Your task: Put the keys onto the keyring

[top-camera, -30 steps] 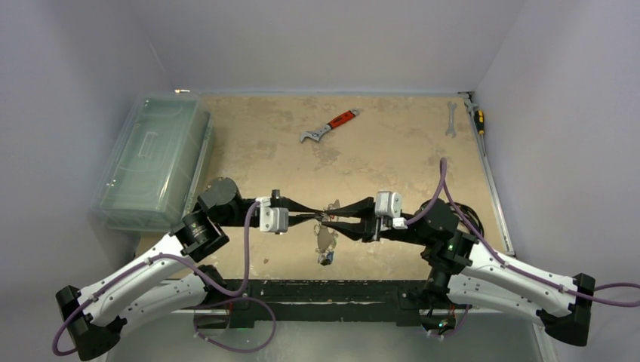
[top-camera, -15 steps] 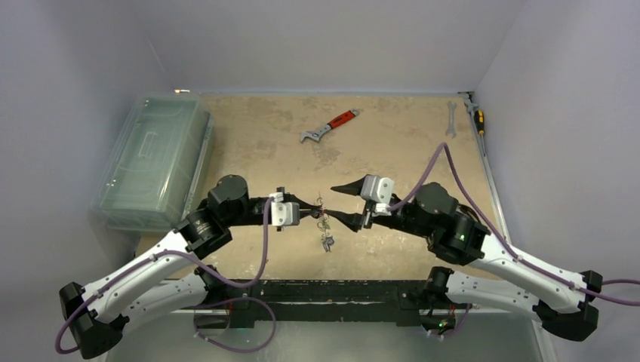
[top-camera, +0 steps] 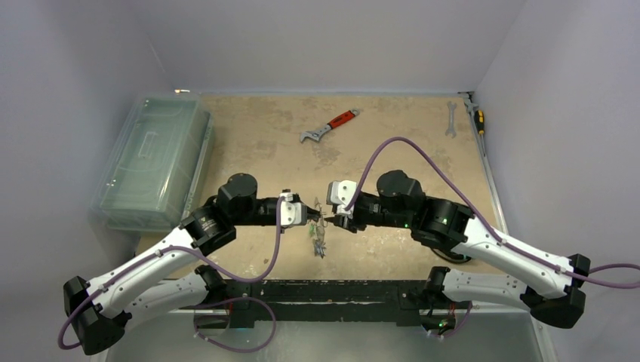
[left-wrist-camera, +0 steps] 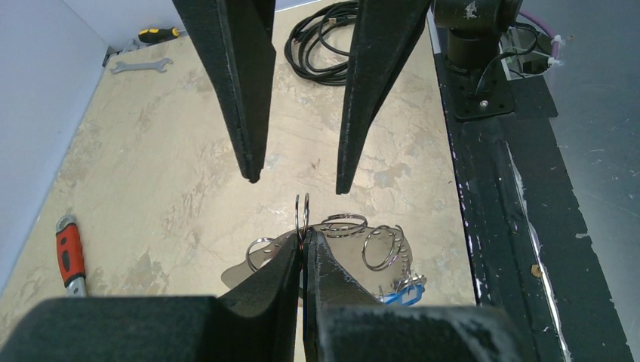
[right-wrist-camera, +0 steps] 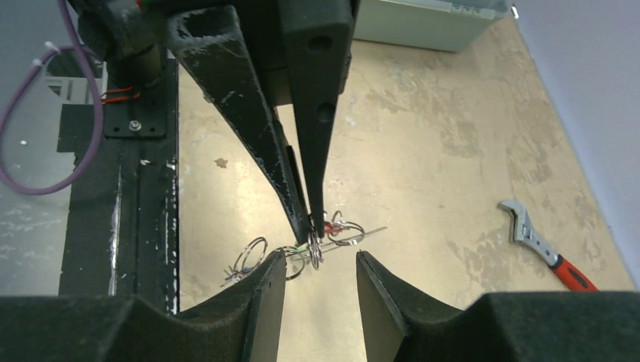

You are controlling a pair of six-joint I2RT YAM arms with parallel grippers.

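Observation:
My left gripper is shut on a small wire split ring and holds it upright above the table. A flat silvery keyring plate hangs below it with more split rings and keys; blue, red and green tags show. The bundle dangles in the top view. My right gripper faces the left one and is open. Its fingertips stand on either side of the held ring without touching it.
A red-handled wrench lies at the table's back middle. A spanner and a screwdriver lie at the back right. A clear plastic box stands on the left. A coiled black cable lies by the right arm's base.
The right gripper let go, opened and pulled back, then swung in toward the left gripper. The left gripper moved slightly down, still holding the ring, and the key bundle now hangs off the table.

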